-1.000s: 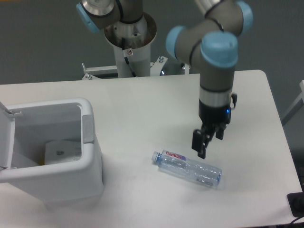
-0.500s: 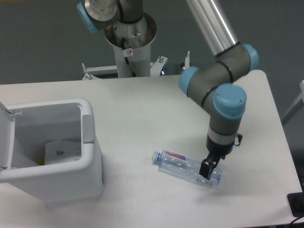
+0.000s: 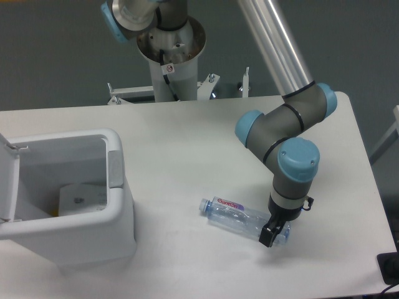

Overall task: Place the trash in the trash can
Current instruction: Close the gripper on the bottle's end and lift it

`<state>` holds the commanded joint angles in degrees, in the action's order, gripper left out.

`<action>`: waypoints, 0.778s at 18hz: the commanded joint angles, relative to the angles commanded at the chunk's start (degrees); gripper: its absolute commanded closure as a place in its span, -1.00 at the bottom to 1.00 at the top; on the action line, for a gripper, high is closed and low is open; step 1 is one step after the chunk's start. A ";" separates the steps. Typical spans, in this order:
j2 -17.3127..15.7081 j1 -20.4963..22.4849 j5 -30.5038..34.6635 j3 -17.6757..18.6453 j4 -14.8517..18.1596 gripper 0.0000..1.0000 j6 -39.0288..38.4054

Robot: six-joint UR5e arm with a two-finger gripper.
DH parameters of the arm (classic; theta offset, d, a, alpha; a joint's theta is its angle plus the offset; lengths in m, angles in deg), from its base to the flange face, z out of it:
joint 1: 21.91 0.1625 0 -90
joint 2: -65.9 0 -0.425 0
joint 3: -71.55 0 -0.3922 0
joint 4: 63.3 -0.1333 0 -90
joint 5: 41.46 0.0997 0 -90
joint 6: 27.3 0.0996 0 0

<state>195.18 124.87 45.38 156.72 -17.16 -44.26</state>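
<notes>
Now the gripper point(image 3: 268, 235) is down at the base end of the bottle point(image 3: 244, 220).

The bottle lies on its side near the front edge of the tabletop point(image 3: 187, 137), cap toward the trash can point(image 3: 118, 205) at the front left corner. It looks empty, so probably light, smooth and easy to crush or roll; the middle of the body seems the safest hold. Whether the fingers already squeeze it cannot be told, because the wrist hides them. Something pale lies inside the can, unclear what.

the arm point(image 3: 283, 124) bends down at its blue joints, and the gripper point(image 3: 269, 234) points straight down, very low. its dark fingers point(image 3: 266, 237) are too small to tell apart.
</notes>
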 joint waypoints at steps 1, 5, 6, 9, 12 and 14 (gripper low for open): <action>0.00 0.00 0.00 0.00 0.00 -1.00 0.00; 0.00 -0.09 0.09 0.00 0.00 -0.46 0.09; -0.09 -0.09 0.09 0.00 0.00 -0.41 0.09; -0.17 -0.09 0.00 0.09 -0.09 -0.33 0.18; -0.26 -0.09 0.00 0.00 -0.09 -0.29 0.44; -0.35 -0.09 0.09 -0.09 -0.09 -0.28 0.44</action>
<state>194.83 124.78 45.47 156.63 -17.25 -43.82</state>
